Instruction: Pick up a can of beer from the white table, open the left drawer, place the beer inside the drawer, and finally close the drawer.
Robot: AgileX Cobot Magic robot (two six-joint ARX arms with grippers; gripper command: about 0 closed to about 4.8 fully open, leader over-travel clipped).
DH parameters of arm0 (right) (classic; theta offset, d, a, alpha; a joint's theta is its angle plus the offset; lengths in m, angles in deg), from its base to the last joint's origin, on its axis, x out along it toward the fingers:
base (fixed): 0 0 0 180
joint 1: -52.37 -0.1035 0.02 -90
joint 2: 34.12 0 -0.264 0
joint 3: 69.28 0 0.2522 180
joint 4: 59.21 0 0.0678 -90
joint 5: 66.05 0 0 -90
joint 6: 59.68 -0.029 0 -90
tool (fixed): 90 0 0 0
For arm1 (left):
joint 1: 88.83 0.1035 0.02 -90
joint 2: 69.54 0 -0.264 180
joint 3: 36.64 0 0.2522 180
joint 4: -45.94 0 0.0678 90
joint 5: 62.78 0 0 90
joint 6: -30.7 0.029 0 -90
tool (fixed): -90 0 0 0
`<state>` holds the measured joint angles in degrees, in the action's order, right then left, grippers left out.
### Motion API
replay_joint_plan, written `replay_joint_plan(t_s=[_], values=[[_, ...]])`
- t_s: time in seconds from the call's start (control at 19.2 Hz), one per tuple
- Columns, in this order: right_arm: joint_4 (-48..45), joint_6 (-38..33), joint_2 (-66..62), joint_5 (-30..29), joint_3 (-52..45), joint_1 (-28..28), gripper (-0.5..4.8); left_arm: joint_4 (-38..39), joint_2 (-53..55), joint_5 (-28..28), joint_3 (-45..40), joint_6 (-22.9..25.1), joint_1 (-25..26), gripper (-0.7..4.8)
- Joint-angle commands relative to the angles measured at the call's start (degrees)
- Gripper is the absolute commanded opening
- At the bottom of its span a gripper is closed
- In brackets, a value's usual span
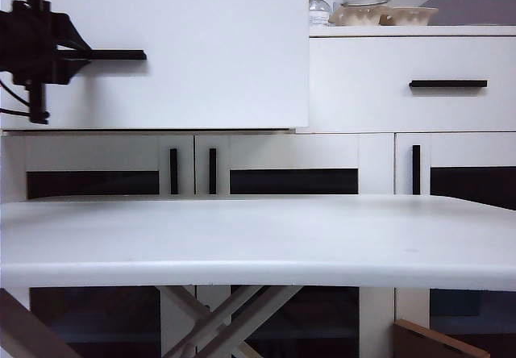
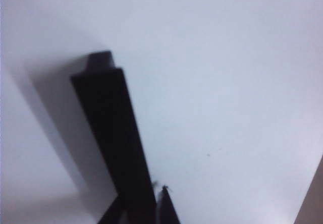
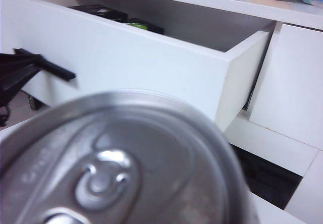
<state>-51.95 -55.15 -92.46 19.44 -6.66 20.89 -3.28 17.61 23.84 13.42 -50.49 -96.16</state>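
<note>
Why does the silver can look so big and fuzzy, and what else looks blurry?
Right wrist view: the can of beer sits right against the lens, so its top is soft and oversized. Left wrist view: the drawer handle is blurred and casts a grey shadow on the white front. Exterior view: evenly lit, fairly sharp.

My left gripper point(image 1: 60, 55) has its jaws clamped on the left drawer point(image 1: 201, 60) handle point(image 1: 117, 55), drawer pulled out. The can of beer point(image 3: 121, 168) sits in my right gripper, before the drawer, above the worktop point(image 1: 258, 237).
</note>
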Motion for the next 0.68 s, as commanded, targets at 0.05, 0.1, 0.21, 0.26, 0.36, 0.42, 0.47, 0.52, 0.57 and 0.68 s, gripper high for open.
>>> replay_joint_plan(t_s=[0.05,0.1,0.21,0.26,0.36,0.42,0.47,0.52,0.57,0.68], values=[[-3.45,-0.02,1.29,-0.31,0.79,-0.11,1.56,0.13,-3.28,2.08,-3.50,1.88,0.17,-0.07],[-3.26,-0.02,1.75,-0.28,0.79,-0.11,1.56,0.24,-4.61,2.08,-4.87,1.88,0.13,-0.07],[-2.43,-0.02,2.60,-0.28,0.79,-0.11,1.56,0.66,-7.06,2.27,-6.97,1.92,-0.17,-0.06],[-2.32,-0.02,2.73,-0.28,0.79,-0.11,1.56,0.85,-7.69,2.27,-7.48,1.95,-0.17,-0.06],[-2.21,-0.02,3.28,-0.31,0.79,-0.11,1.56,0.79,-9.79,2.25,-9.01,1.92,-0.17,-0.07],[-2.23,-0.02,3.37,-0.31,0.79,-0.11,1.56,0.81,-10.88,2.25,-9.75,1.95,-0.17,-0.07],[-2.23,-0.02,3.37,-0.31,0.79,-0.11,1.56,1.09,-11.80,2.25,-10.38,1.95,-0.17,-0.06],[-2.23,-0.02,3.37,-0.31,0.79,-0.11,1.56,1.68,-12.98,2.25,-11.08,1.97,-0.17,-0.07],[-2.25,-0.02,3.37,-0.31,0.79,-0.11,1.56,1.92,-13.79,2.25,-11.67,2.05,-0.17,-0.07],[-2.25,-0.02,3.37,-0.31,0.79,-0.11,1.56,2.95,-16.06,2.21,-13.20,2.14,-0.17,-0.07]])
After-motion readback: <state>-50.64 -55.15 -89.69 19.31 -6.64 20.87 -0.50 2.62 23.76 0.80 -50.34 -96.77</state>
